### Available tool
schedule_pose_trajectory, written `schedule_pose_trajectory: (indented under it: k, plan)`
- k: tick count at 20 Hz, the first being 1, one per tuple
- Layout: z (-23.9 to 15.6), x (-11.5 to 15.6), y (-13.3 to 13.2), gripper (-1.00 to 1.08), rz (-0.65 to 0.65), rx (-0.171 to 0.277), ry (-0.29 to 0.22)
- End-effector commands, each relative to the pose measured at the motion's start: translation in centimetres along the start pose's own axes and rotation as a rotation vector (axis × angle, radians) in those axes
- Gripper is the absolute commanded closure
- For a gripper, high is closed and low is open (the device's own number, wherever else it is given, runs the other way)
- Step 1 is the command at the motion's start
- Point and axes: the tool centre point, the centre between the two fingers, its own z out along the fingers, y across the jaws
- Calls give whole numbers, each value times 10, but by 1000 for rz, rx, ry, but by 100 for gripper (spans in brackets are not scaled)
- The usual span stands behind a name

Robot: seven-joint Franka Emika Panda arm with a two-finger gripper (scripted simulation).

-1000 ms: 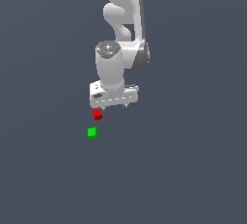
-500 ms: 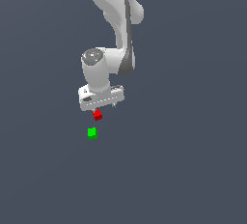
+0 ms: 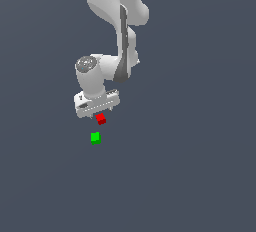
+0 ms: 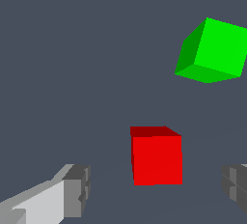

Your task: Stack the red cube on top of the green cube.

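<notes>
Approach step: pincer point(image 4: 154, 191) spread wide astride red cube point(image 4: 157, 156), not yet gripping.
Next: lower, clench; lift; carry onto green cube point(image 4: 212, 50) nearby.

The white, rounded-link robot arm point(image 3: 122, 36) comes down from the top of the exterior view and bends at a grey-capped wrist joint point(image 3: 86, 65). Below it the flat white gripper point(image 3: 99, 113) points downward, low over the floor. In the wrist view its grey-padded fingers point(image 4: 77, 190) stand wide apart, nothing clamped between them.
</notes>
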Motion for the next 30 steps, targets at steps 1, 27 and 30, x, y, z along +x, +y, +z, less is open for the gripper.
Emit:
schedule_pose_trajectory:
  k: [1, 27, 30]
  plan:
    - [3, -3, 5, -92, -16, -1, -1]
    - [55, -4, 8, 108, -25, -2, -1]
    - [55, -4, 8, 108, -25, -2, -1]
